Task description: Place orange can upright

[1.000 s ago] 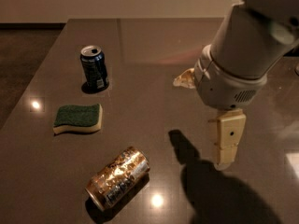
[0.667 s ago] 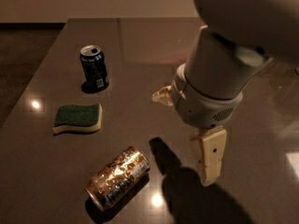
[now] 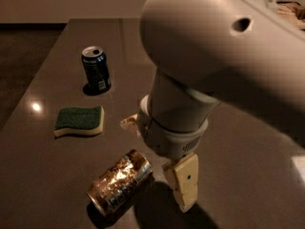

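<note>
The orange can (image 3: 119, 182) lies on its side on the dark table (image 3: 248, 166) near the front, its silver top pointing to the lower left. My gripper (image 3: 157, 168) hangs from the big white arm just right of and above the can. It is open. One tan finger (image 3: 183, 185) points down beside the can's right end. The tip of the other finger (image 3: 128, 123) shows behind the wrist, above the can. Nothing is held.
A dark blue can (image 3: 96, 69) stands upright at the back left. A green and yellow sponge (image 3: 79, 120) lies flat between it and the orange can. The table's left edge runs close to the sponge. The arm hides the table's middle and right.
The arm has moved left and toward the front, so the gripper now hangs right beside the orange can. The cans and the sponge have not moved.
</note>
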Motion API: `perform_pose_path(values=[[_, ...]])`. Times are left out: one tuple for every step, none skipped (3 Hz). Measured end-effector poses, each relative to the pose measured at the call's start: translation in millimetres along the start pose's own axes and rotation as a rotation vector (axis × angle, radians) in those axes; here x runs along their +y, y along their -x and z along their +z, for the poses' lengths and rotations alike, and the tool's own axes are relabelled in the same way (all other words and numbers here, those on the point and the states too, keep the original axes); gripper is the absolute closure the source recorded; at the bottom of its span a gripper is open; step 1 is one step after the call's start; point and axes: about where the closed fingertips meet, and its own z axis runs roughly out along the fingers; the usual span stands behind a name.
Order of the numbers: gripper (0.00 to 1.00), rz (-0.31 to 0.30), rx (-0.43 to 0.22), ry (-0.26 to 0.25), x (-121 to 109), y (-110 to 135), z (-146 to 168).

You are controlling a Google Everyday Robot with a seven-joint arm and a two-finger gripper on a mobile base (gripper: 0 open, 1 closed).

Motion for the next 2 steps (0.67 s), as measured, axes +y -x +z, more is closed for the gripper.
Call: perform_pose_path(values=[[0.0, -0.068, 0.003, 0.016, -2, 23, 17], [0.0, -0.121, 0.012, 0.045, -4, 45, 33]])
